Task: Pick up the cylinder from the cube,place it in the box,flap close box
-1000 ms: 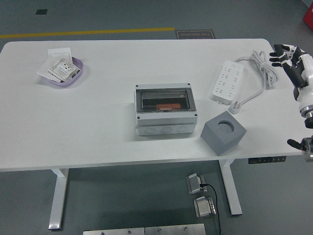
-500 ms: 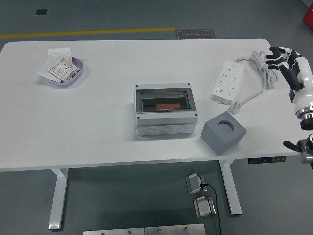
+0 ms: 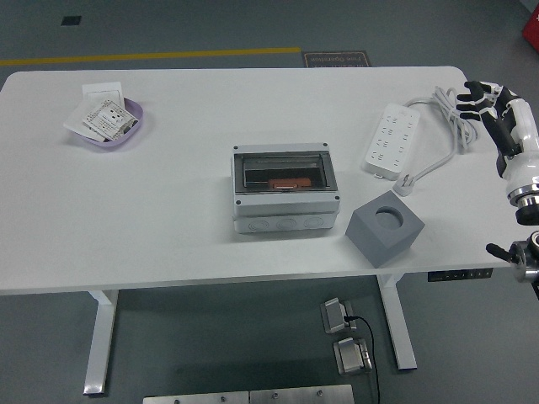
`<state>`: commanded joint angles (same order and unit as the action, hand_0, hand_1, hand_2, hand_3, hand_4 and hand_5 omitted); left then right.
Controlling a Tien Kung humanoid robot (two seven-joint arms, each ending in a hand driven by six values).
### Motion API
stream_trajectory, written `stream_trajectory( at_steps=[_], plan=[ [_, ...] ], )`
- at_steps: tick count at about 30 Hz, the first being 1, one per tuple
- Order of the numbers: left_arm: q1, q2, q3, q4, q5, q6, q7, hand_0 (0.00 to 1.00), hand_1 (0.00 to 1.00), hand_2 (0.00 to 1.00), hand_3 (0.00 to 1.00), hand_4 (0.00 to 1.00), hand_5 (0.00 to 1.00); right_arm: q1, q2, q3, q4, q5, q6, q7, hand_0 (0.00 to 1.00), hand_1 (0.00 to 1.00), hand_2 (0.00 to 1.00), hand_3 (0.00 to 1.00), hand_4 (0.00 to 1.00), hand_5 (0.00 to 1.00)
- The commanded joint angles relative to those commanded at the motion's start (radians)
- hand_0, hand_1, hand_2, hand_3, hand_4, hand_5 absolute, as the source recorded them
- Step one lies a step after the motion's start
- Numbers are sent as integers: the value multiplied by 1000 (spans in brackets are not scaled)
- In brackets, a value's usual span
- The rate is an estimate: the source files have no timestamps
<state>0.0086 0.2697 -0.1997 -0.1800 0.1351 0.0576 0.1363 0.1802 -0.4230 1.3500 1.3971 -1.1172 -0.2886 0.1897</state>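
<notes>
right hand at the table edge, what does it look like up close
The robot's right hand has a white shell with black fingers dark right to their tips. Below it comes a silver metal wrist ring, then a black joint piece at the picture's edge. No cables show on it.

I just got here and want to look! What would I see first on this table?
First the grey box in the middle, its dark flap shut over something orange. Right of it sits a grey cube with a round hole on top. At the far right edge the robot's right hand hangs open, by a white power strip.
</notes>
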Motion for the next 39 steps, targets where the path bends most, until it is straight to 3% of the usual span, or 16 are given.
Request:
stream_trajectory(
  at_steps=[6, 20, 39],
  plan=[
    [0, -3, 24, -2, -28, -1, -9, 609, 639, 591, 593, 624, 177, -17, 2, 0, 24, -17, -4, -2, 616, 598, 621, 678, 973, 784],
    [-2, 28, -106, -10, 28, -2, -10, 609, 639, 592, 594, 628, 180, -47, -10, 46, 43, -41, -10, -11, 618, 602, 624, 678, 973, 782],
    [-33, 41, -116, -14, 29, -4, -10, 609, 640, 592, 595, 630, 184, -68, -3, 96, 54, -59, -19, -18, 623, 598, 626, 681, 973, 780]
  ],
)
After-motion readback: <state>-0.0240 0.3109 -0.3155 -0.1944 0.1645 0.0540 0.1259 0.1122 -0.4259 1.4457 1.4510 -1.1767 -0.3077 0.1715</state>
